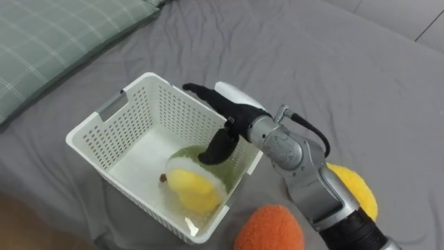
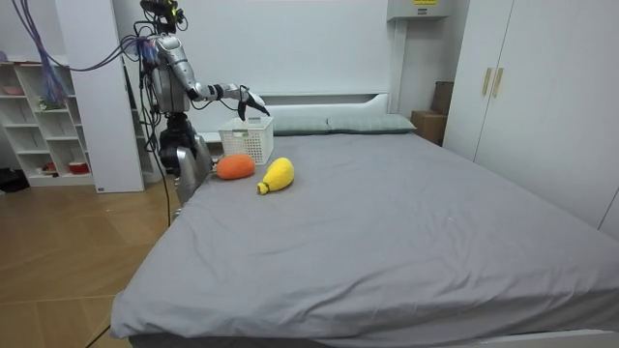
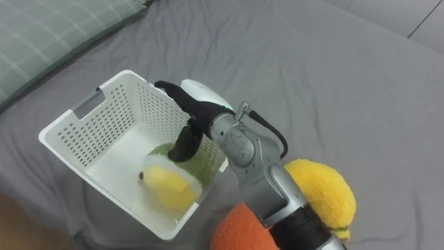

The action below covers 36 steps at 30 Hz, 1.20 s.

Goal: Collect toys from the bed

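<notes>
In the left eye view, your right hand [image 1: 232, 114] hovered over the basket [image 1: 132, 121] with the fingers stretched out and nothing in them. A yellow-green toy [image 1: 191, 186] lay on the basket's floor, below the thumb. In the room view, the robot stood at the side of the bed [image 2: 387, 222] with that arm reached over the basket. An orange toy [image 2: 235, 166] and a yellow toy [image 2: 278, 175] lay on the sheet just beside the basket, near each other. In the right eye view, both toys were next to your forearm, and a pillow [image 3: 48, 35] lay beyond the basket. The toys looked plush, so I judge them light, soft and not fragile. You could take each around its thick middle, closing the fingers deep so the fabric did not slip.
</notes>
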### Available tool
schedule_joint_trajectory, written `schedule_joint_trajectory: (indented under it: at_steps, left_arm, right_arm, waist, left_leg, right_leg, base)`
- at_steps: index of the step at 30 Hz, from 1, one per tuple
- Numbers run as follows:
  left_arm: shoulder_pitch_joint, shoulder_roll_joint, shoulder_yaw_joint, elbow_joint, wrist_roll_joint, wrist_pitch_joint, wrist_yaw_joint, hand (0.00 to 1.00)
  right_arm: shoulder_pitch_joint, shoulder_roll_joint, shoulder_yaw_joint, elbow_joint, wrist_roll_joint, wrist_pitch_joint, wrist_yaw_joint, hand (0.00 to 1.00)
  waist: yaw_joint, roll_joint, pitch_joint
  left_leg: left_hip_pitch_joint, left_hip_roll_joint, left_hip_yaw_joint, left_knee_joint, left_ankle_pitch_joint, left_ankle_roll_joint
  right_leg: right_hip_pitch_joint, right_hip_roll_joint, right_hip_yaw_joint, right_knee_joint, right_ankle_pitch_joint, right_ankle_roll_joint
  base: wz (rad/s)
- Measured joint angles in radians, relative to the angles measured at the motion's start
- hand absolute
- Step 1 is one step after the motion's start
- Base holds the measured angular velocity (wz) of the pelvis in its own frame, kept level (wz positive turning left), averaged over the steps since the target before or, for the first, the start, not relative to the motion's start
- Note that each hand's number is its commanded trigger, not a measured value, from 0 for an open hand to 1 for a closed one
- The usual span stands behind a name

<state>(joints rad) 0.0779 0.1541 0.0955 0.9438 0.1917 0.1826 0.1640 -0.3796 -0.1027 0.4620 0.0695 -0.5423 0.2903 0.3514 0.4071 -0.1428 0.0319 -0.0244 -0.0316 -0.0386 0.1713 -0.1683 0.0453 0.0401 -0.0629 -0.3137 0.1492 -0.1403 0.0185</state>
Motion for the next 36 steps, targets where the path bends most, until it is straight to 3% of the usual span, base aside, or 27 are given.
schedule_joint_trajectory:
  at_steps: [12, 15, 18, 22, 24, 29, 36]
  left_arm:
    - [0.003, 0.001, 0.001, -0.005, 0.023, 0.000, 0.003, 0.00]
    - [0.003, -0.006, 0.002, -0.008, 0.052, 0.000, 0.003, 0.00]
    - [0.006, -0.015, 0.011, -0.008, 0.055, -0.001, 0.003, 0.00]
    - [0.032, -0.018, 0.028, -0.008, 0.054, -0.003, 0.015, 0.00]
    - [0.054, -0.021, 0.032, -0.008, 0.052, -0.004, 0.023, 0.00]
    - [0.067, -0.033, 0.050, -0.011, 0.052, -0.013, 0.029, 0.00]
    - [0.086, -0.041, 0.079, -0.003, 0.038, -0.022, 0.035, 0.00]
  right_arm:
    - [0.000, -0.016, -0.016, 0.000, 0.035, -0.010, -0.051, 0.00]
    - [0.000, -0.022, -0.045, -0.002, 0.058, -0.022, -0.082, 0.00]
    - [0.006, -0.028, -0.096, -0.001, 0.063, -0.038, -0.116, 0.00]
    - [0.043, -0.065, -0.183, -0.006, 0.130, -0.052, -0.172, 0.00]
    - [0.070, -0.071, -0.222, -0.006, 0.147, -0.052, -0.203, 0.00]
    - [0.123, -0.108, -0.282, -0.005, 0.150, -0.069, -0.279, 0.00]
    - [0.169, -0.123, -0.380, 0.006, 0.188, -0.094, -0.375, 0.00]
  waist:
    - [-0.020, 0.004, -0.0007]
    - [-0.045, 0.009, -0.0079]
    - [-0.071, 0.030, -0.0063]
    - [-0.112, 0.045, -0.0120]
    - [-0.128, 0.048, -0.0178]
    - [-0.165, 0.046, -0.0225]
    - [-0.223, 0.047, -0.0231]
  left_leg:
    - [-0.001, 0.001, 0.006, 0.000, 0.000, 0.000]
    - [0.002, 0.000, 0.006, 0.009, 0.000, 0.000]
    - [0.017, 0.000, 0.009, 0.008, 0.000, 0.001]
    - [0.044, 0.002, 0.019, -0.001, 0.001, 0.001]
    - [0.056, 0.003, 0.030, -0.005, 0.001, 0.001]
    - [0.070, 0.007, 0.061, -0.009, 0.000, 0.002]
    - [0.070, 0.008, 0.064, -0.008, 0.000, 0.002]
  right_leg:
    - [-0.004, 0.000, 0.011, 0.000, 0.000, 0.000]
    - [-0.003, -0.001, 0.009, 0.001, 0.000, 0.000]
    - [0.010, -0.002, 0.013, 0.001, 0.000, 0.000]
    - [0.027, -0.003, 0.028, 0.002, 0.000, 0.000]
    - [0.033, 0.000, 0.040, 0.002, 0.000, 0.000]
    - [0.032, 0.002, 0.069, 0.007, 0.001, 0.000]
    - [0.029, 0.002, 0.067, 0.019, 0.001, 0.000]
  base:
    - [0.00]
    - [0.00]
    - [-0.01]
    - [-0.06]
    - [-0.19]
    - [-0.17]
    - [-0.01]
